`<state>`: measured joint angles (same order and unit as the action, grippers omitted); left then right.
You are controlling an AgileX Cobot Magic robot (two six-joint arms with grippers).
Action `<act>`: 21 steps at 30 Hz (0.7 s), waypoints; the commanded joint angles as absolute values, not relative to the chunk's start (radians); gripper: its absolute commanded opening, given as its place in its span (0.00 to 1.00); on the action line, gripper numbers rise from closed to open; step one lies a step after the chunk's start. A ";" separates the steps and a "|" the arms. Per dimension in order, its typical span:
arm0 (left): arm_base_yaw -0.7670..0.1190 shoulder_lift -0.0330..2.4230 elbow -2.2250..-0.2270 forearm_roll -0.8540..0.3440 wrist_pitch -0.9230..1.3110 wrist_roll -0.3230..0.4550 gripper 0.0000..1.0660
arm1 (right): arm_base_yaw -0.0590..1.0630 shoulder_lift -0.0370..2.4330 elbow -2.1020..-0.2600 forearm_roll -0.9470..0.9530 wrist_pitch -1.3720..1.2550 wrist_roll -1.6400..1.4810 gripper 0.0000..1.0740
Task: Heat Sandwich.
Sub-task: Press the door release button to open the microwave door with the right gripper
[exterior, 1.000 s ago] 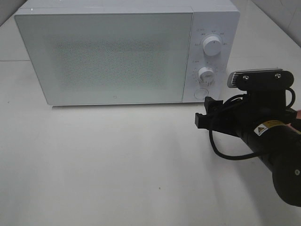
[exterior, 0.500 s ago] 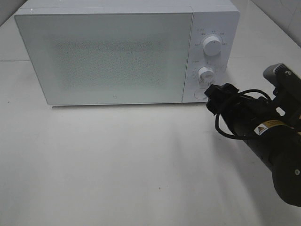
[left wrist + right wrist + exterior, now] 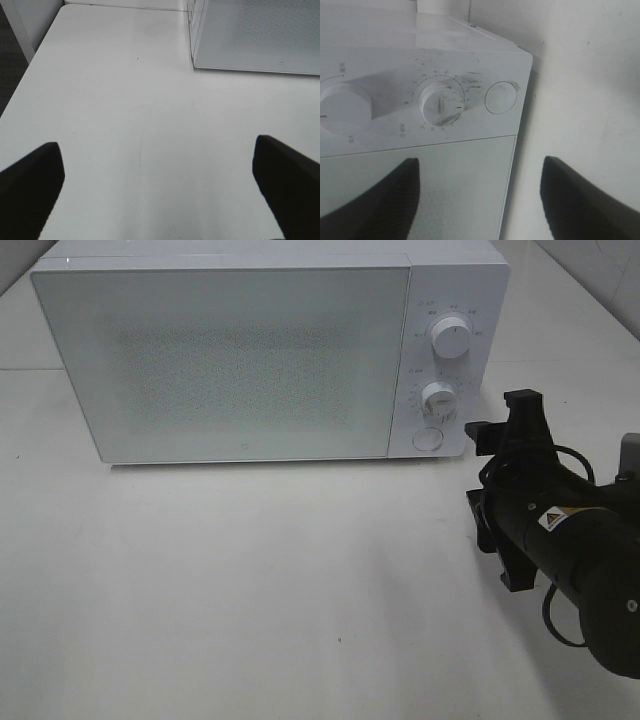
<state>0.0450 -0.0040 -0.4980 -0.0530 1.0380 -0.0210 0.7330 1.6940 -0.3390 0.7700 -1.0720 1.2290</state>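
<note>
The sandwich is out of view in every frame. The white microwave point(image 3: 230, 360) stands at the back of the table with its door closed. It has two knobs, upper point(image 3: 451, 339) and lower point(image 3: 437, 396), and a round button point(image 3: 428, 439) below them. My right gripper point(image 3: 490, 475) is open and empty, turned on its side, just right of the control panel and apart from it. The right wrist view shows its open gripper point(image 3: 480, 200) facing the lower knob point(image 3: 442, 105) and the button point(image 3: 501, 97). My left gripper point(image 3: 160, 190) is open and empty over bare table; the exterior view does not show it.
The white table point(image 3: 250, 590) stretches in front of the microwave. In the left wrist view the microwave's lower corner point(image 3: 250, 35) lies ahead and the table's side edge point(image 3: 30, 75) drops to a dark floor.
My right gripper has drawn back to the right from the microwave's button and rolled so its fingers stand one above the other. The microwave has not changed.
</note>
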 commanded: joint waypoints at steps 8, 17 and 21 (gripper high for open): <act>0.047 -0.033 -0.494 -0.059 1.034 -0.022 0.92 | 0.739 1.690 -0.340 0.768 -1.031 1.309 0.10; 0.047 -0.033 -0.494 -0.059 1.034 -0.022 0.92 | 0.739 1.690 -0.341 0.764 -0.993 1.237 0.00; 0.047 -0.033 -0.494 -0.059 1.034 -0.022 0.92 | 0.739 1.690 -0.341 0.764 -0.993 1.236 0.00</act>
<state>0.0450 -0.0040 -0.4980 -0.0530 1.0380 -0.0210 0.7330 1.6940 -0.3390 0.7690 -0.9950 1.2530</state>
